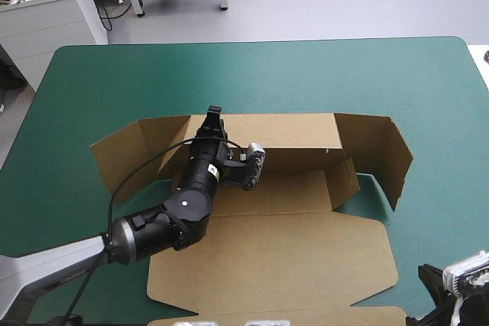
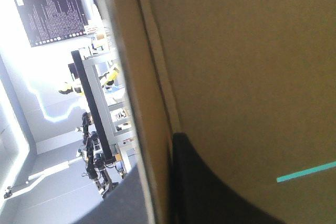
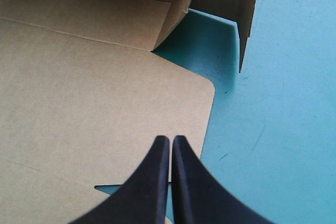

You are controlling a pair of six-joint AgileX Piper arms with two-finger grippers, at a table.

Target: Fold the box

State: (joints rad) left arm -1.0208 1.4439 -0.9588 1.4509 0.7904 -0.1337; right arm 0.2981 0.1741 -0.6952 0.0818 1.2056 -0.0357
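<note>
The box (image 1: pixel 283 192) lies in the middle of the tabletop (image 1: pixel 306 74). Its long side goes from left to right. The back wall (image 1: pixel 283 131) stands up on the far side. The lid (image 1: pixel 290 265) lies flat and reaches to the near edge. A flap sticks out at each end of the back wall: the left flap (image 1: pixel 122 154) and the right flap (image 1: pixel 374 150). Both stand up and are not tucked in yet.

Your left hand (image 1: pixel 214 117) is at the top edge of the back wall, near its left end. The left flap is just beside it. In the left wrist view, the wall's edge runs between the two black fingers. So the hand looks almost closed and seems to pinch the wall. One finger is blurry, so that is my best guess.

Your right hand (image 3: pixel 171 142) is low by the near right corner of the tabletop. Its fingers are pressed together into one point and hold nothing. It sits just to the right of the near right corner of the lid. It does not touch the board. The rest of the box lies ahead of it. The right flap is ahead too, well apart from it.

I think the flaps come next. The right flap is nearer your right arm, but that hand must go forward and open first.
</note>
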